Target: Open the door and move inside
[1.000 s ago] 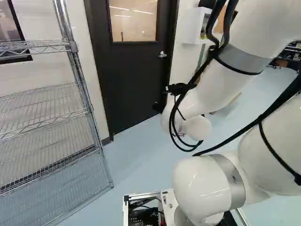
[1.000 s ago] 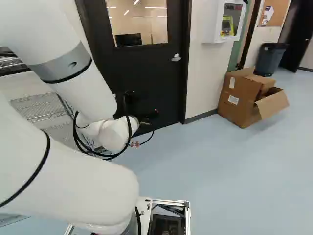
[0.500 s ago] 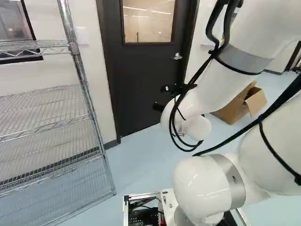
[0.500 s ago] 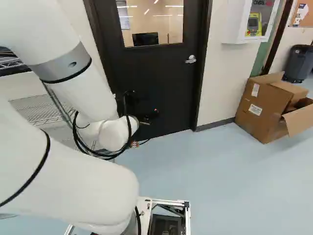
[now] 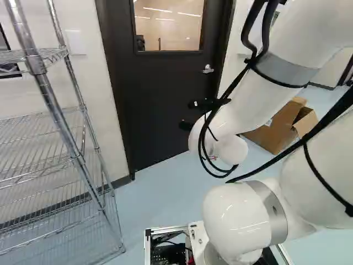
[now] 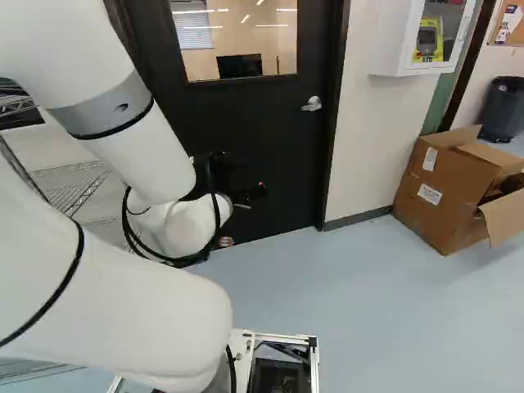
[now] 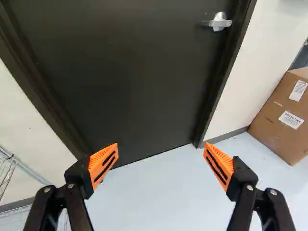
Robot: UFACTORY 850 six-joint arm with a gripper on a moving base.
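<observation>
In front of the shut door [image 6: 278, 147], base has moved: door and its window sit larger in both base views than 0.5 s ago, and a near post of the wire rack [image 5: 36, 63] now shows. Reads as a short drive in, maybe with a slight turn. Arm [image 6: 147, 155] holds the same pose against its foot joint, so the gain is all base.

Door hasn't budged in its frame [image 7: 225, 67]. Lever handle [image 7: 220, 22] is on the edge nearer the cardboard box [image 6: 426, 213], past the claw and off to the robot's right, nothing touching it.

Claw [image 7: 161, 149] is open wide, both orange pads apart, nothing between them. It points at the lower door and floor [image 6: 352, 311], so it looks too low for the lever.

My read: still approach phase, nothing opened. Next: raise the claw, shift right, line up on the lever, then work it. Can't tell push or pull from here. Watch for the wrist bumping the door panel if the base creeps in before the arm lifts, and the rack on the left.
</observation>
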